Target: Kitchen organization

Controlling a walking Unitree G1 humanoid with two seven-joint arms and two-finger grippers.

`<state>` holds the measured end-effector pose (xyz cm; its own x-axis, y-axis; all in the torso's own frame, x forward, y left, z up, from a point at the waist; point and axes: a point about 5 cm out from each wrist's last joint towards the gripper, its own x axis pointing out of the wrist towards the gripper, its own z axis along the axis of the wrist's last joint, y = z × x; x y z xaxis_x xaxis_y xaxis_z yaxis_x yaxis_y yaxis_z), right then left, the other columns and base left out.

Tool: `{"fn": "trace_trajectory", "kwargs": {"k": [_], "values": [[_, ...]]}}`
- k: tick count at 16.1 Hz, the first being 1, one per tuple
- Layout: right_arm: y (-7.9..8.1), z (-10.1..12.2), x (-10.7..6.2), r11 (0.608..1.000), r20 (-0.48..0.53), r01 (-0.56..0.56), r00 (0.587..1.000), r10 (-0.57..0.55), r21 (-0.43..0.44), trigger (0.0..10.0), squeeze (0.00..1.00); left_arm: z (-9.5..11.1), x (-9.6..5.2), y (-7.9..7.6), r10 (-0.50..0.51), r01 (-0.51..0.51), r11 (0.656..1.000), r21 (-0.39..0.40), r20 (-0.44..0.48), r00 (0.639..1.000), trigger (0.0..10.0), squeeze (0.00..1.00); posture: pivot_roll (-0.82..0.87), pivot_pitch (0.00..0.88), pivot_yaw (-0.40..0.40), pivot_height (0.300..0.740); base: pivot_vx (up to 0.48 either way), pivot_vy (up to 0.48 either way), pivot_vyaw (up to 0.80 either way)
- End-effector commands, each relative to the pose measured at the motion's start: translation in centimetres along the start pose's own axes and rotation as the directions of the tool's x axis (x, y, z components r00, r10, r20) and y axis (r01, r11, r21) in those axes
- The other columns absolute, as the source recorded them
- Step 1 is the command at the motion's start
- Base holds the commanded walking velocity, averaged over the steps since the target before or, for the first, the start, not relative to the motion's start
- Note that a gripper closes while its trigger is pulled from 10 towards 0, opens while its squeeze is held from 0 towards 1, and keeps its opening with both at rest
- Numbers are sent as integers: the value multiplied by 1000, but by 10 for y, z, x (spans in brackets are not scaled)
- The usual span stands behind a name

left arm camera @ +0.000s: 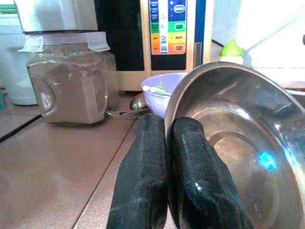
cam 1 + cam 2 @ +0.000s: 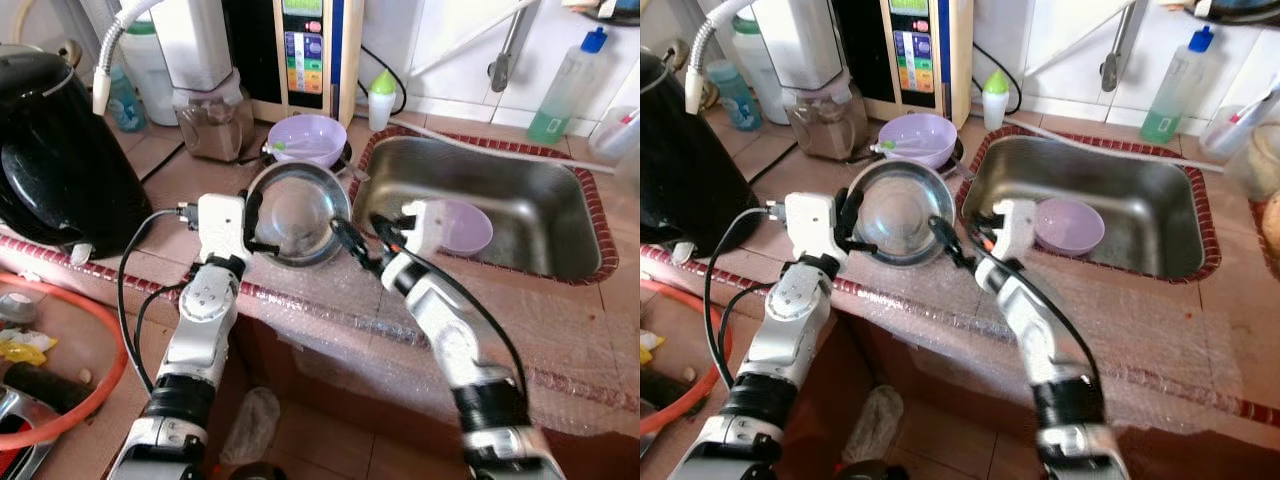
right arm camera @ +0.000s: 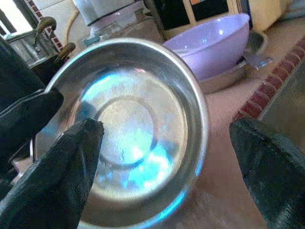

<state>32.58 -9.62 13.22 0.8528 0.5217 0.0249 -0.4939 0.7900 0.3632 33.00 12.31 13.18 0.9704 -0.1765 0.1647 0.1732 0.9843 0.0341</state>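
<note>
Two purple bowls, one steel bowl, one sink and two grippers are counted. The brown tiled counter [image 2: 190,175] is seen edged with a red patterned strip, with a white tiled wall behind and a tiled floor below. The steel sink [image 2: 520,195], set in the counter, is seen holding one purple bowl [image 2: 462,226] on its near left side. A large black appliance [image 2: 55,150] is placed at the counter's left end. At the back are ranged a microwave oven [image 2: 305,50] with a coloured panel, a clear jar [image 2: 215,120] filled with brown powder, a small white bottle with a green cap [image 2: 381,98], and, right of the tap, a pale green bottle with a blue cap [image 2: 565,85]. The second purple bowl [image 2: 308,138] rests just behind the steel bowl [image 2: 295,212], with something green inside it. The steel bowl is held tilted just left of the sink, its left rim pinched between the closed fingers of the left gripper [image 1: 167,157]. The right gripper [image 3: 167,143] is spread wide around the bowl's right rim, gripping nothing.
</note>
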Motion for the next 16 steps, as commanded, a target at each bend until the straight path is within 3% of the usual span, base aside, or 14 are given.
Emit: {"fn": "trace_trajectory", "kwargs": {"k": [1,3,4,5,6,13,14,15,16], "values": [[3,-1,10,1000,0,15,1000,-15,-15,10000,0,9,1,1,3,-2,1000,-12,48,999,0,0,-19,0,37,740,0,0,0],[8,-3,22,1000,7,18,1000,-18,5,10000,0,12,1,1,-2,3,1000,-16,60,998,0,0,-11,0,30,740,0,0,0],[10,-3,26,1000,11,26,1000,-27,9,8667,0,13,1,2,-2,4,1000,-18,66,998,0,0,-9,0,28,740,0,0,0],[11,-3,32,999,12,38,999,-38,14,3255,0,14,0,2,-2,4,1000,-26,75,997,0,0,-4,0,24,740,0,0,0],[12,-3,36,999,16,48,999,-48,11,0,0,16,-1,2,-2,5,1000,-31,84,996,0,0,6,0,18,740,0,0,0],[-1,-14,42,986,-6,122,993,-122,115,39,0,24,-6,0,-40,51,995,-91,122,992,0,0,29,0,5,740,0,0,0],[-2,-15,42,986,-7,124,992,-124,115,863,0,24,-6,0,-41,53,994,-97,122,992,0,0,31,0,4,740,0,0,0],[-3,-17,42,985,-12,126,992,-125,116,3020,0,26,-6,-1,-58,72,991,-109,126,990,0,0,30,0,6,740,0,0,0],[-4,-17,42,985,-14,127,992,-126,117,4196,0,27,-6,-1,-63,79,990,-117,129,990,0,0,30,0,6,740,0,0,0]]}}
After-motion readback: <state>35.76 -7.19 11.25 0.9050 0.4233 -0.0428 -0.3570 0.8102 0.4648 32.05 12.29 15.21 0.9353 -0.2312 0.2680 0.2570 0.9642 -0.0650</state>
